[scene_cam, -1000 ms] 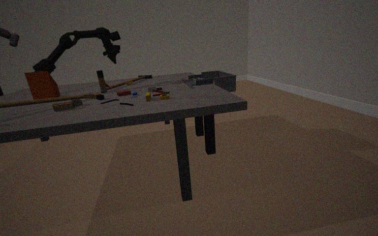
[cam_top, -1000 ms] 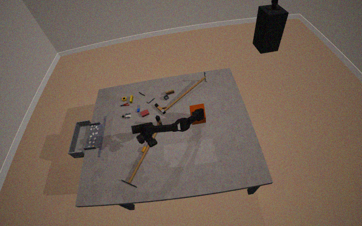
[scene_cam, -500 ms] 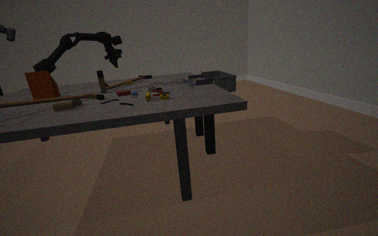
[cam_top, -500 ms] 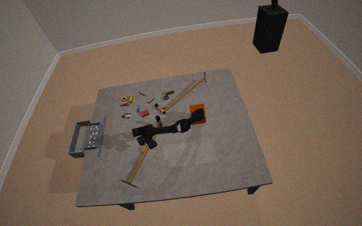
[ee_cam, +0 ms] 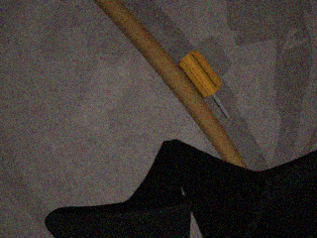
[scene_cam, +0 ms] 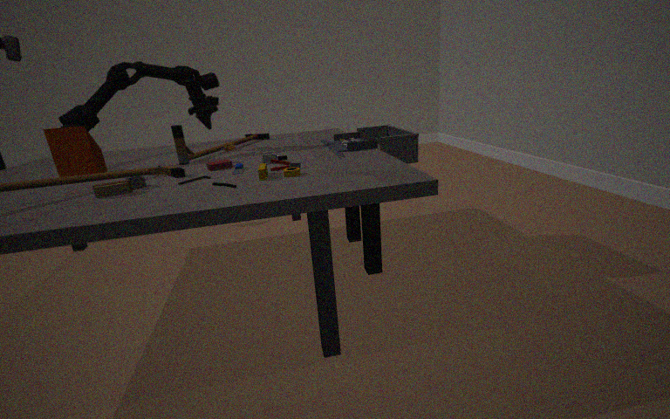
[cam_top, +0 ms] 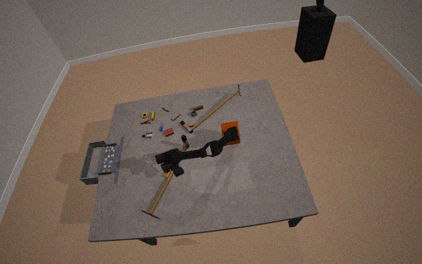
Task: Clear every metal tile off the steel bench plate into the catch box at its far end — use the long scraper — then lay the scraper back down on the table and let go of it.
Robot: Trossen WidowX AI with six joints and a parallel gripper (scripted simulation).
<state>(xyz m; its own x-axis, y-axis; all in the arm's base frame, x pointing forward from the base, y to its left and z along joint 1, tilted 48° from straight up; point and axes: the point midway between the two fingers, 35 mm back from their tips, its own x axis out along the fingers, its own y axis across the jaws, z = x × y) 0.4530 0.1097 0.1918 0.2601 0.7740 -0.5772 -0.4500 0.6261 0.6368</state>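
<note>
My gripper (cam_top: pixel 170 171) (scene_cam: pixel 209 126) (ee_cam: pixel 170 147) is shut and empty, above the wooden handle of a long tool. This tool, which looks like the scraper (cam_top: pixel 160 194) (scene_cam: pixel 209 150) (ee_cam: pixel 163 69), lies on the table with its wide, thin blade towards the front-left in the top view. A dark-topped block stands upright at its other end. Several small pale tiles (cam_top: pixel 109 156) lie on the steel plate (cam_top: pixel 116 159) at the table's left edge. The catch box (cam_top: pixel 86 160) (scene_cam: pixel 397 147) adjoins the plate's far end, beyond the table edge. Its floor shows no clear tiles.
A yellow-handled screwdriver (cam_top: pixel 167 175) (ee_cam: pixel 200 74) lies against the scraper handle. A second long-handled tool (cam_top: pixel 214 110) (scene_cam: pixel 73 177) lies towards the back. A red block (cam_top: pixel 168 132) (scene_cam: pixel 220 165), yellow tape (cam_top: pixel 144 115) and other small tools lie between it and the plate.
</note>
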